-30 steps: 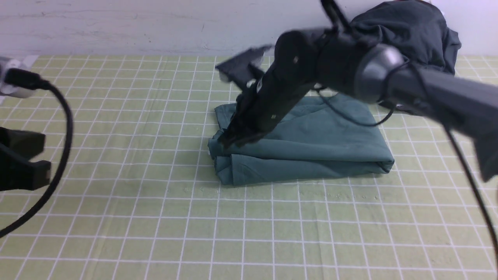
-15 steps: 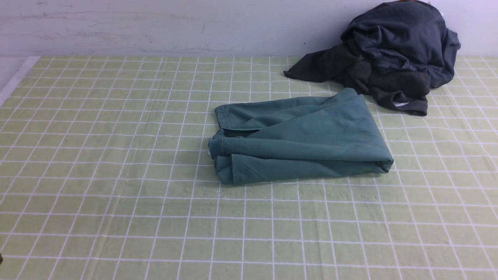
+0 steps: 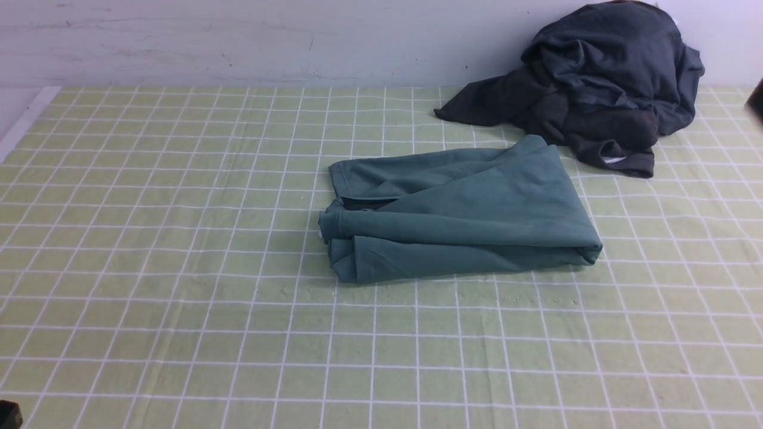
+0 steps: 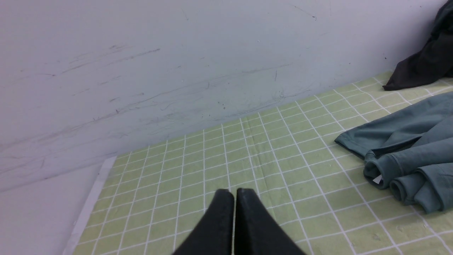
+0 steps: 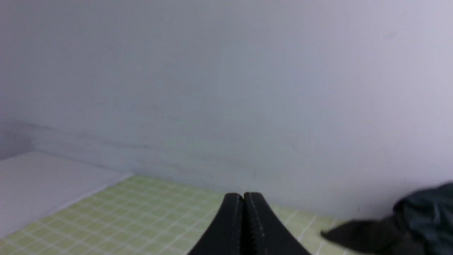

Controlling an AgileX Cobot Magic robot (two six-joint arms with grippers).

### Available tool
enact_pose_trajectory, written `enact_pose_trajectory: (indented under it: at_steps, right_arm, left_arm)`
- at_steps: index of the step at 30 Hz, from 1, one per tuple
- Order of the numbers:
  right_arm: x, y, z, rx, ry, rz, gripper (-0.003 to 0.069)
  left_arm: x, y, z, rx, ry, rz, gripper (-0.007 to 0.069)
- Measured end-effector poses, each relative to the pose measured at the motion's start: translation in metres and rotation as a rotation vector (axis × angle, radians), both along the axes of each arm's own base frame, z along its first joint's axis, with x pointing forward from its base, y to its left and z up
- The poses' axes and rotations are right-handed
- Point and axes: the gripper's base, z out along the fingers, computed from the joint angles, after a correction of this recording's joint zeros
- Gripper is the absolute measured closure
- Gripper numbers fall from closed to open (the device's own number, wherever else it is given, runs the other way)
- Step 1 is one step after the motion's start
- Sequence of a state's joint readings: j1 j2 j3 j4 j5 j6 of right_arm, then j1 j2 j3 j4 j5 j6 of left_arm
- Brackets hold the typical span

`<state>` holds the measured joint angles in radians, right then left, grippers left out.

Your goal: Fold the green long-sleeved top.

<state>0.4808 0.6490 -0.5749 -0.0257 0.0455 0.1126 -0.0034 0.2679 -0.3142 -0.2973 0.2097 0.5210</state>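
The green long-sleeved top (image 3: 459, 214) lies folded in a compact rectangle on the green checked cloth, a little right of centre in the front view. Its rolled edges (image 4: 410, 166) show at the side of the left wrist view. My left gripper (image 4: 234, 193) is shut with nothing in it, hanging above the cloth well clear of the top. My right gripper (image 5: 243, 196) is also shut and empty, raised and facing the wall. Neither arm reaches over the top in the front view.
A heap of dark charcoal garments (image 3: 602, 89) sits at the back right against the pale wall (image 3: 238, 36), close behind the top, and shows again as dark garments (image 5: 407, 226) in the right wrist view. The checked cloth (image 3: 179, 268) ends at a white strip (image 3: 24, 119) at far left.
The right arm, which was over the folded top a second ago, has pulled away out of the front view. The left arm has also left the view. The top stays in place.
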Motion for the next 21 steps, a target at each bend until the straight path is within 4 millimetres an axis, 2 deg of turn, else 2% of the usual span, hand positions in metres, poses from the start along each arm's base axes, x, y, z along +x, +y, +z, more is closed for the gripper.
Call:
enact_pose_trajectory:
  at_steps: [3, 4, 7, 8, 11, 16, 21]
  right_arm:
    - [0.001, 0.001, -0.034, 0.014, 0.139, -0.001, 0.0673]
    - [0.001, 0.000, -0.036, 0.014, 0.150, -0.001, 0.0673]
    - [-0.001, -0.001, -0.067, -0.030, 0.251, -0.008, 0.0673]
    - [-0.001, -0.001, -0.069, -0.033, 0.257, -0.008, 0.0673]
    - [-0.004, -0.003, -0.093, -0.072, 0.335, -0.013, 0.0673]
    - [-0.010, -0.005, -0.120, -0.112, 0.416, -0.018, 0.0673]
    - [-0.021, -0.015, -0.135, -0.117, 0.436, -0.045, 0.0673]
  left_arm:
    - [0.000, 0.000, 0.000, 0.000, 0.000, 0.000, 0.0629]
    - [0.000, 0.000, 0.000, 0.000, 0.000, 0.000, 0.0629]
    - [0.000, 0.000, 0.000, 0.000, 0.000, 0.000, 0.0629]
    - [0.000, 0.000, 0.000, 0.000, 0.000, 0.000, 0.0629]
    - [0.000, 0.000, 0.000, 0.000, 0.000, 0.000, 0.0629]
    - [0.000, 0.000, 0.000, 0.000, 0.000, 0.000, 0.0629]
    - [0.000, 0.000, 0.000, 0.000, 0.000, 0.000, 0.0629]
